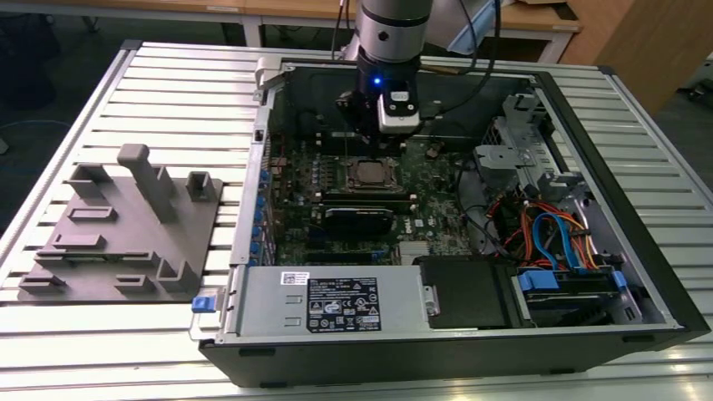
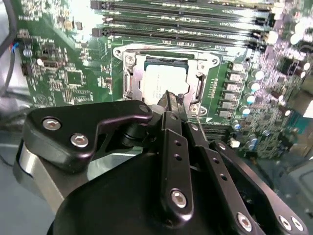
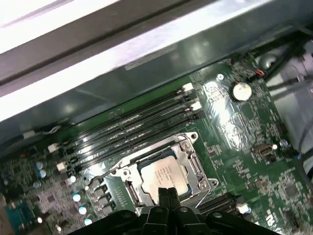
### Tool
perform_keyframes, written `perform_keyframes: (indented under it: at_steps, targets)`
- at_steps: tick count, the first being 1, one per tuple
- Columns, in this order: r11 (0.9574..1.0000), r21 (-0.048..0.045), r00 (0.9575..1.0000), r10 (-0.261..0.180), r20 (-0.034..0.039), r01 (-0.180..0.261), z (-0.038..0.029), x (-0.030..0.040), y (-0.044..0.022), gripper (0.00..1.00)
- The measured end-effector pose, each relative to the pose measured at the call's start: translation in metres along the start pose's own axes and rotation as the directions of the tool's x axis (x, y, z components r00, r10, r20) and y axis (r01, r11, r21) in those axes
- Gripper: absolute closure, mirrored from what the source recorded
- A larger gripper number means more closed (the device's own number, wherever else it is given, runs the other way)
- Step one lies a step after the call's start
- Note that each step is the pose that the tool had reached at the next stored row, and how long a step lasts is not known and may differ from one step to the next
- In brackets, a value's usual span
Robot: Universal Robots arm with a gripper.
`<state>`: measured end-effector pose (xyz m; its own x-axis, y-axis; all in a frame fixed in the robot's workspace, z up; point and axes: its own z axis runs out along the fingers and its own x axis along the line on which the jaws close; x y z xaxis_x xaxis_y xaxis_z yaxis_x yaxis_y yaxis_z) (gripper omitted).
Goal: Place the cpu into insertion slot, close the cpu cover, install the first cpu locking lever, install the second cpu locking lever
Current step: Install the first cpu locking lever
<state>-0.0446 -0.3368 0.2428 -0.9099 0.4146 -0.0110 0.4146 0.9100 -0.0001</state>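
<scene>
The cpu lies flat in the insertion slot on the green board, its silver top showing in both wrist views. The cpu cover rests down around the cpu as a metal frame. My gripper hangs just over the socket's edge with its two fingers pressed together and nothing between them. In the second wrist view the gripper has its tip at the chip's rim. In the exterior view the gripper stands right above the cpu. A thin wire lever runs beside the socket.
Long black memory slots flank the socket. The open computer case walls the board in, with a black heatsink block, cables and a power supply nearby. A grey fixture plate sits at the exterior view's left.
</scene>
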Motion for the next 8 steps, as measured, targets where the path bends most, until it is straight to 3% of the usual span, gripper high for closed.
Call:
perform_keyframes:
  at_steps: [5, 8]
  targets:
    - [0.9970, -0.0009, 0.9970, -0.077, 0.0000, 0.077, 0.0000, 0.0000, 0.0000, 0.90]
    - [0.9958, -0.0011, 0.9958, -0.091, 0.0001, 0.091, 0.0000, 0.0002, -0.0001, 0.90]
